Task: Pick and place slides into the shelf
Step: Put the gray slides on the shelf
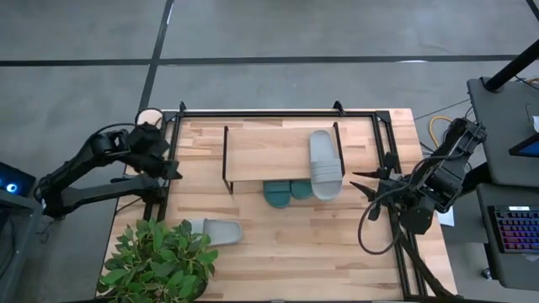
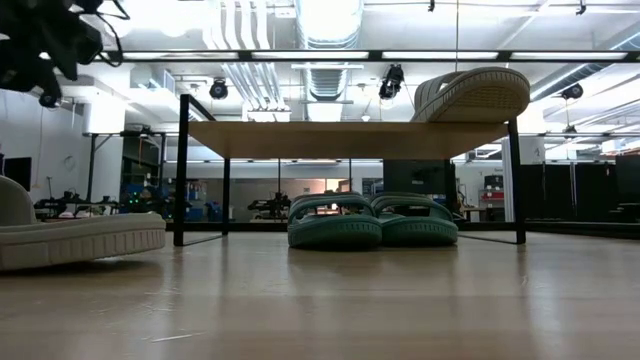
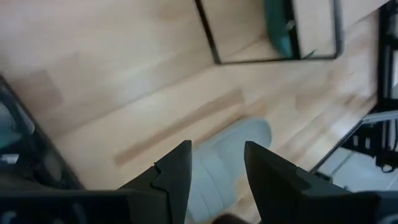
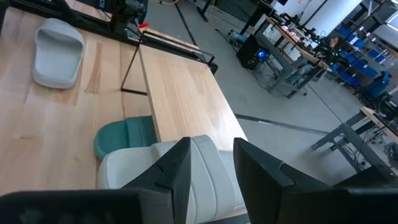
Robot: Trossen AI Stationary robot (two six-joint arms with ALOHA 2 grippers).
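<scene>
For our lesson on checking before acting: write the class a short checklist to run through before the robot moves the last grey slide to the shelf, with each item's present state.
1. Grey slide on the table free of other objects: ok, it lies alone beside the plant.
2. Room on the shelf top: ok, only one grey slide on the shelf sits there, overhanging the front edge.
3. Teal slides stowed: ok, both are under the shelf.
4. Left gripper empty: ok, fingers apart, nothing between.
5. Right gripper empty: ok, held above the table's right side.
</scene>
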